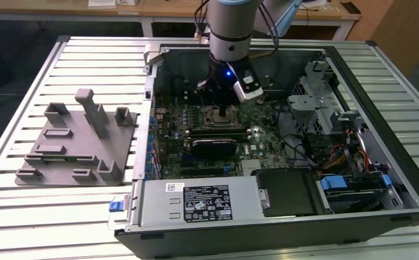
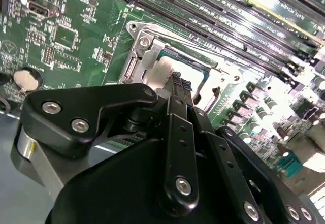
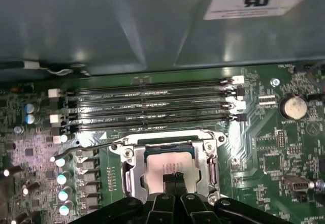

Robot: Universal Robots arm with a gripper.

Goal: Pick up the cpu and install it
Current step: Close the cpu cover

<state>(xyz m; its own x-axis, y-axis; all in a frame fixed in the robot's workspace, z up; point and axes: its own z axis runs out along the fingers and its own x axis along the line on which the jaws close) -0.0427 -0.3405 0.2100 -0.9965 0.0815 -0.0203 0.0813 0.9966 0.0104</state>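
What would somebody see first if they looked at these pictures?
Probably the big open computer case lying on the slatted table, with the robot arm reaching down into it. In the first wrist view the gripper hangs right over the shiny square cpu in its metal socket. A grey plate with posts sits beside the case, on the exterior view's left.

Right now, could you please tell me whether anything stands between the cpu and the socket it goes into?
Nothing visible does. In the first wrist view the cpu already sits inside the open socket frame on the motherboard, with the gripper at its edge.
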